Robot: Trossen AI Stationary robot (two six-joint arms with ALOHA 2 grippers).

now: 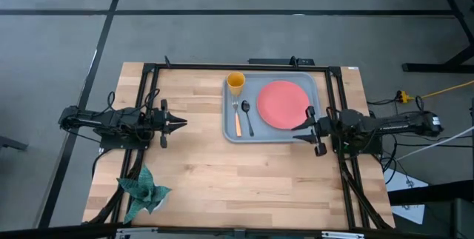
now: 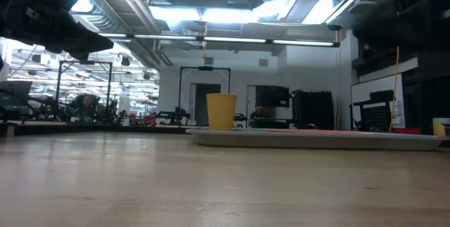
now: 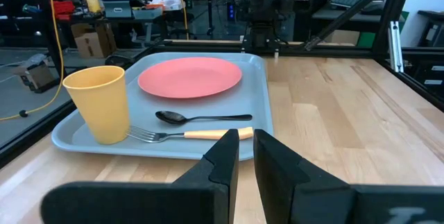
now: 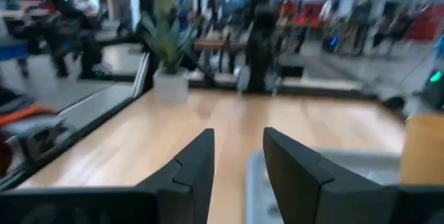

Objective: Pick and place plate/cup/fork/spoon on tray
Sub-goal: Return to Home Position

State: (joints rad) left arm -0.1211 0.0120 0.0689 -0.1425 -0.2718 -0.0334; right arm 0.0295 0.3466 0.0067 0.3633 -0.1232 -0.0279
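The grey-blue tray (image 1: pixel 231 132) lies at the table's middle right. On it rest the coral-pink plate (image 1: pixel 284 104), the yellow cup (image 1: pixel 235 83) upright in its far left corner, and the orange-handled fork (image 1: pixel 237 118) beside the dark spoon (image 1: pixel 247 118). The left wrist view shows them too: plate (image 3: pixel 189 77), cup (image 3: pixel 98 103), spoon (image 3: pixel 182 118), fork (image 3: pixel 173 135). My left gripper (image 1: pixel 181 123) hovers level left of the tray, open by a narrow gap (image 3: pixel 246 148). My right gripper (image 1: pixel 299 128) hovers level over the tray's right rim beside the plate, open and empty (image 4: pixel 238 137).
A green potted plant (image 1: pixel 144 189) stands at the table's near left corner. Black frame rails (image 1: pixel 222 66) run along the far edge and both sides. Bare wood (image 1: pixel 244 180) lies between the tray and the near edge. The low view shows the tray's rim (image 2: pixel 316 138) and the cup (image 2: pixel 221 111).
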